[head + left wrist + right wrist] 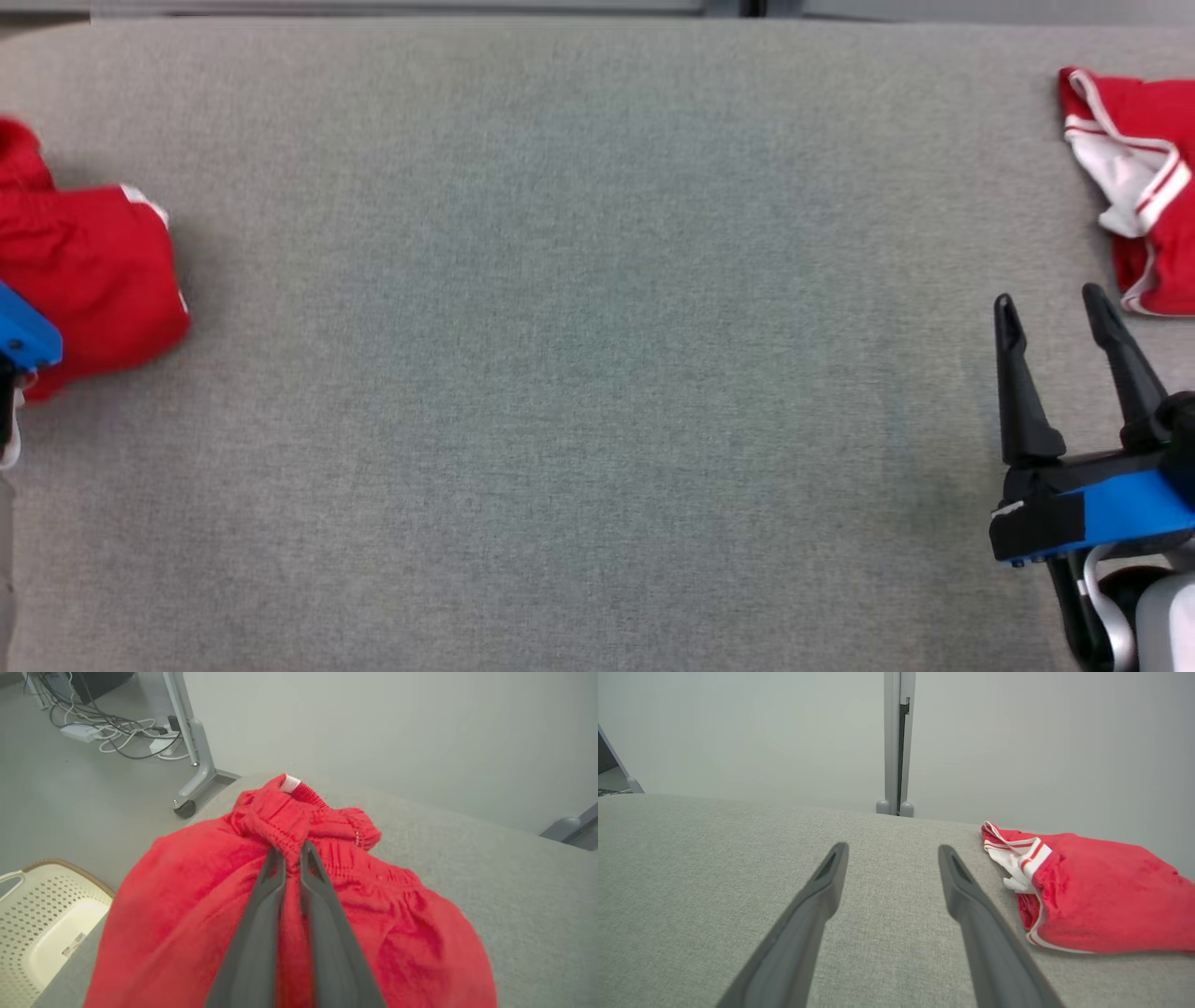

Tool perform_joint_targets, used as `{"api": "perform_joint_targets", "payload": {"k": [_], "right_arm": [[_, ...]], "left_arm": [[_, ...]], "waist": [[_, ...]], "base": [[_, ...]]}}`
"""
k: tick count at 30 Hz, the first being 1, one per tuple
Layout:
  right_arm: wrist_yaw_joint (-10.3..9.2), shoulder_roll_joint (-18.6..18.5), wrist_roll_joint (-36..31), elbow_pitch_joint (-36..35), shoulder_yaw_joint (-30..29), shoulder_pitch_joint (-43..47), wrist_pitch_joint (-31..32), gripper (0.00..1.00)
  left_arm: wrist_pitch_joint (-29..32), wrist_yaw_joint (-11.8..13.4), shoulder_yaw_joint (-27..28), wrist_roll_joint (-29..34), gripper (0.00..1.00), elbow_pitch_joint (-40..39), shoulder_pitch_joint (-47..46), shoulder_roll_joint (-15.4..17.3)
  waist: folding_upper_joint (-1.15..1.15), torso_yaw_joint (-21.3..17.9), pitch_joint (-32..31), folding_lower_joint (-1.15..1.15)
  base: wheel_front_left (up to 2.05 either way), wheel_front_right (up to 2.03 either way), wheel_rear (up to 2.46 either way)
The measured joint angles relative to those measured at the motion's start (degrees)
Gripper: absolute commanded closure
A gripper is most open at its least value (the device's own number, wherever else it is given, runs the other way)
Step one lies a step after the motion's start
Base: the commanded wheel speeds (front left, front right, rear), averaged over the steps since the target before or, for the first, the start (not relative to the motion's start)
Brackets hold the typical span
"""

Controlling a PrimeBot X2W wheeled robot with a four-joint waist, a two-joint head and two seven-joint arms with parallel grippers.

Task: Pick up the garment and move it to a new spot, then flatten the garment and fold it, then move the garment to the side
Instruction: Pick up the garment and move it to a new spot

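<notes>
A crumpled red garment (pixel 93 271) lies at the far left edge of the grey padded table (pixel 597 392). In the left wrist view my left gripper (pixel 292 851) is shut on a bunched fold of the red garment (pixel 196 914) near its elastic waistband. Its fingers (pixel 261 914) pinch the cloth between them. In the head view the blue housing of the left gripper (pixel 23 336) overlaps the garment's near side. My right gripper (pixel 1047 308) rests open at the lower right over bare table, and its spread fingers (pixel 817 896) hold nothing.
A second red garment with white trim (pixel 1144 187) lies folded at the table's far right, just beyond the right gripper (pixel 893 854). Off the table's left end stand a cream perforated basket (pixel 42 914), a wheeled table leg (pixel 194 760) and floor cables (pixel 112 732).
</notes>
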Motion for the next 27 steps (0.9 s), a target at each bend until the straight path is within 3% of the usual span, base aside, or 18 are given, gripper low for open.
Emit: {"api": "perform_joint_targets", "payload": {"k": [5, 11, 19, 27], "right_arm": [[0.00, 0.7, 0.9, 2.3, 0.2, 1.1, -1.2, 0.00], [0.00, 1.3, 1.6, 4.5, 0.2, 2.8, -2.6, 0.00], [0.00, 1.6, 3.8, 6.7, 1.4, 3.1, -4.7, 0.00], [0.00, 1.7, 6.8, 10.6, 3.5, 2.5, -7.6, 0.00]], "left_arm": [[-4.4, 0.0, -1.9, 2.4, 1.00, -4.3, -2.7, 0.7], [-5.0, 1.4, -4.4, 5.1, 1.00, -14.2, -5.8, 0.5], [0.7, 3.2, -7.9, 6.6, 1.00, -31.4, -8.5, -1.2], [6.1, 4.1, -14.0, 7.6, 1.00, -42.9, -8.5, -6.3]], "waist": [[0.00, -2.0, -3.6, 0.00], [0.00, -5.2, -7.2, 0.00], [0.00, -12.1, -8.5, -0.01], [0.00, -19.2, -8.3, -0.01]], "base": [[0.00, 0.00, 0.00], [0.00, 0.00, 0.00], [0.00, 0.00, 0.00], [0.00, 0.00, 0.00]]}}
